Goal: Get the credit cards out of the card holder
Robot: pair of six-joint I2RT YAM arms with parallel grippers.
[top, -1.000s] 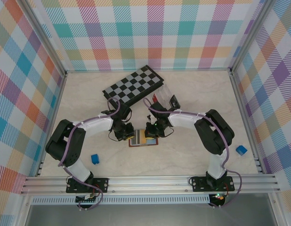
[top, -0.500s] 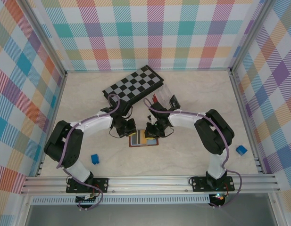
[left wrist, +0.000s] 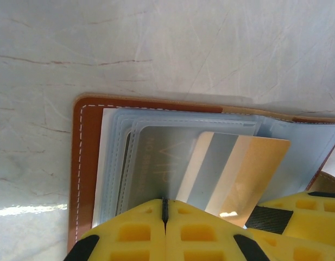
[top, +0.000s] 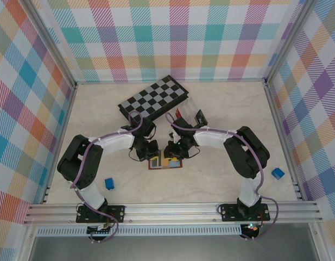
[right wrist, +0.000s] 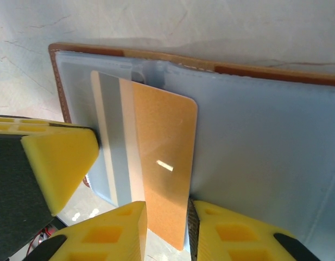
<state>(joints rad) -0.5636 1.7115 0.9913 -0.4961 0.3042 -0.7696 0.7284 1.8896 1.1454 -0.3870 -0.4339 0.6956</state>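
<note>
Your left claw is pressed together, its tips hiding the near edge of the card holder, which lies open on the table. Now your right claw is spread slightly; the gold card, half out of its pocket, shows through the gap, contact unclear.

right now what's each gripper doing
Left gripper: shut, tips over the card holder.
Right gripper: open, the gold card lying with its end between the fingers.
</note>
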